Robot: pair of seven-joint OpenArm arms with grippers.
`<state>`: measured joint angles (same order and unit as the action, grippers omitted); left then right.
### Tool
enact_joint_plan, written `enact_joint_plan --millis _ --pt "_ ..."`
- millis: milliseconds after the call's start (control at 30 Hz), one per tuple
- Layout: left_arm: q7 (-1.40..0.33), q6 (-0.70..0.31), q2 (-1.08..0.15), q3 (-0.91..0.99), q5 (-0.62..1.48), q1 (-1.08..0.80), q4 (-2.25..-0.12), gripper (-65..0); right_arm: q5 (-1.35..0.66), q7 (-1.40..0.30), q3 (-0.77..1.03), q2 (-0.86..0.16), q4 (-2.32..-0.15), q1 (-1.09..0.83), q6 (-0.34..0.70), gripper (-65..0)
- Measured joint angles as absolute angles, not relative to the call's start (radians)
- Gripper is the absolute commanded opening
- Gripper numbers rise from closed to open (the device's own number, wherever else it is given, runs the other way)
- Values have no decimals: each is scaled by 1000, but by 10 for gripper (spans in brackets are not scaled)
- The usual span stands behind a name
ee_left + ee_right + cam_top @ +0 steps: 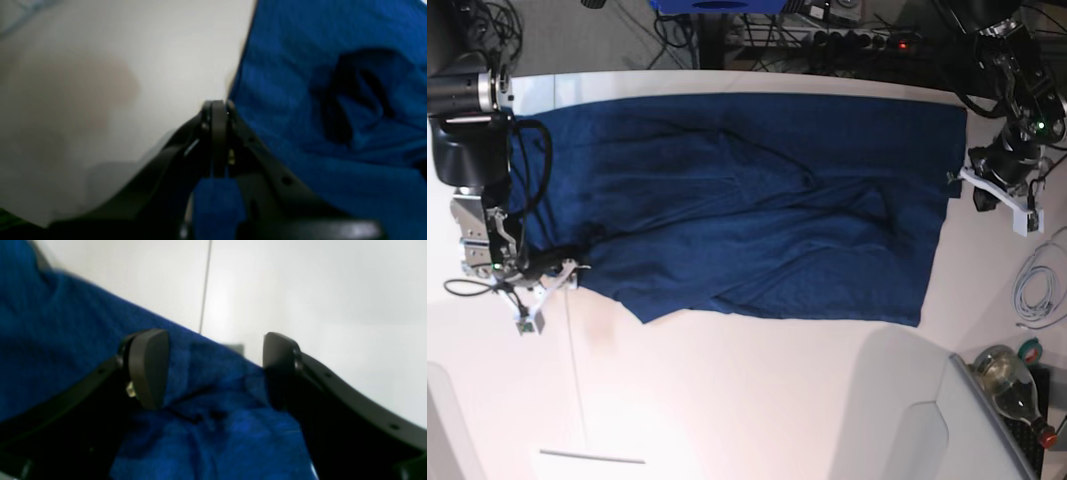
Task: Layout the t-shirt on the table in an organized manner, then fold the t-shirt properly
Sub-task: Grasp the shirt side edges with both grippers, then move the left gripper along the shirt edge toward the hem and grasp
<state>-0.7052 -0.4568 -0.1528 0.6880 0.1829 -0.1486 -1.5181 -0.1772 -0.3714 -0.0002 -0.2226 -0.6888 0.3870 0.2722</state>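
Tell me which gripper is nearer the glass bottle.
Left. The left gripper hovers over the t-shirt edge nearest the bottle; the right gripper straddles the opposite edge, far across the table.

t-shirt (757, 200) spread on table (757, 400)

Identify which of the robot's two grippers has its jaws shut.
The left gripper: its jaws meet above the t-shirt's edge on the table. The right gripper stands wide open over the cloth.
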Motion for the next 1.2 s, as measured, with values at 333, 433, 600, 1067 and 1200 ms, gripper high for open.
enact_joint_plan --millis 333,433,600,1067,1200 --pt "-706 -456 -152 684 67 5 -1397 -650 -194 -405 3 -226 -623 430 279 -650" --pt "-705 -457 -156 683 32 68 -1327 -650 -193 -405 7 -227 -631 426 279 -650" --pt "-700 -463 -196 680 31 167 -1187 -640 -181 -423 7 -227 -681 403 279 -650" --pt "-479 -446 -249 574 26 443 -593 -253 -178 -483 8 -216 -901 302 278 -650" --pt "-370 -436 -254 510 53 465 -496 -255 -180 -499 8 -220 -939 304 278 -650"
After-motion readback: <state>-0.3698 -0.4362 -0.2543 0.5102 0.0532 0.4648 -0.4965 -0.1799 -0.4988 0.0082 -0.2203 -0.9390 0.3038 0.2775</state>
